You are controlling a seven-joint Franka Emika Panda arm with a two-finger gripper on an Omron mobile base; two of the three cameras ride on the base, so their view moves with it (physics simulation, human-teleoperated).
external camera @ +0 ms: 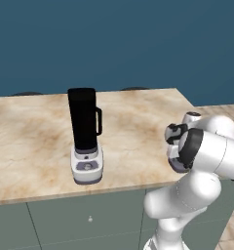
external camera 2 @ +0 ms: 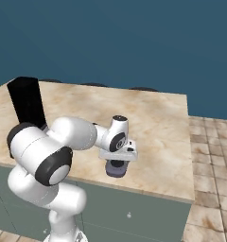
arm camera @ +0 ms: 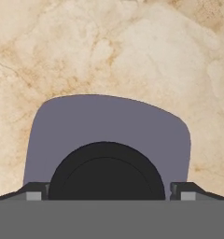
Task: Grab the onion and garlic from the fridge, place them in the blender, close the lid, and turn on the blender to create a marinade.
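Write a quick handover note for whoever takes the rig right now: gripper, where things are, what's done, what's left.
Gripper: open, low over the lid, one fingertip on each side of it, nothing held.
Lid: flat on the counter, right of the blender.
Blender: upright near the counter's front edge, jar top uncovered.
Onion and garlic: cannot tell where they are.
Left: grasp the lid, close the jar, switch it on.
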